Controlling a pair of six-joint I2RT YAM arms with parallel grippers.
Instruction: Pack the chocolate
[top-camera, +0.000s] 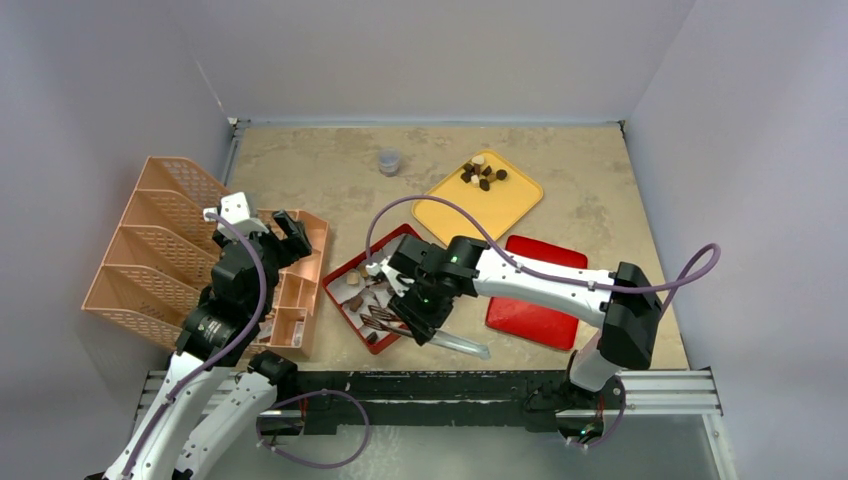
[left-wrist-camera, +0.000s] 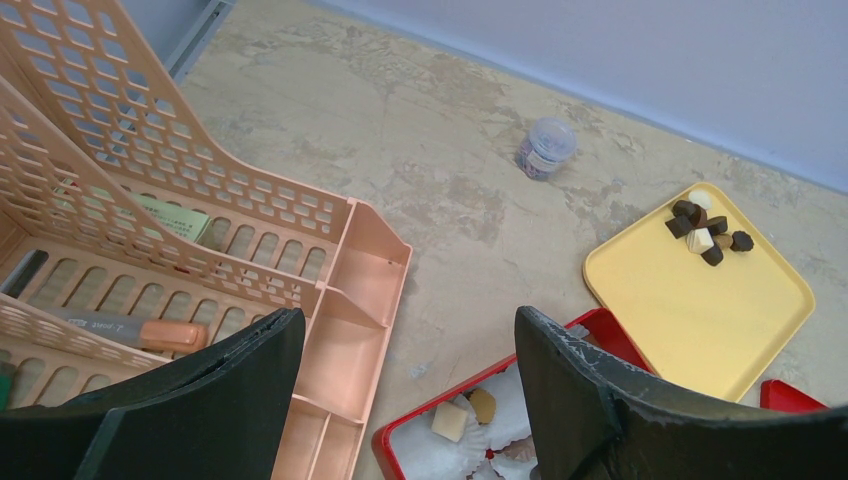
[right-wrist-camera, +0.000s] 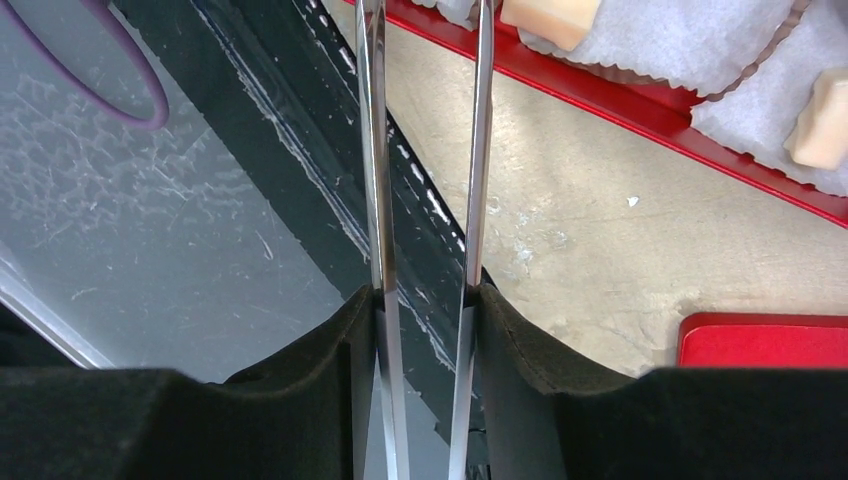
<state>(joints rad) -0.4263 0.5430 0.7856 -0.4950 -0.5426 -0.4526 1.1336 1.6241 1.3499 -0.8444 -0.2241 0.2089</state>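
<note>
Right gripper (top-camera: 424, 322) is clamping the tweezers (right-wrist-camera: 375, 150) down at the near table edge.
Just beyond, chocolate (left-wrist-camera: 450, 420) is sitting in paper cups (left-wrist-camera: 510, 405) in the red box (top-camera: 352, 262). Left gripper (left-wrist-camera: 410, 330) is hovering wide open over the organizer (top-camera: 150, 250). Farther back, more pieces are lying clustered on the yellow tray (top-camera: 505, 208).

Top external: fixed, high above and behind the arm bases, angled down over the mottled beige bench (top-camera: 320, 170).
Left wrist: mid-height, facing forward and down between the fingers of the left pincer (left-wrist-camera: 408, 335); shares the peach perforated organiser (left-wrist-camera: 130, 190), flat yellow tray (left-wrist-camera: 700, 310) and shallow red plastic box (left-wrist-camera: 383, 442) with the top view.
Right wrist: very close, sighting along thin steel tweezers (right-wrist-camera: 375, 150) in the right pincer (right-wrist-camera: 425, 300) to that box's rim and the bench's near edge.
</note>
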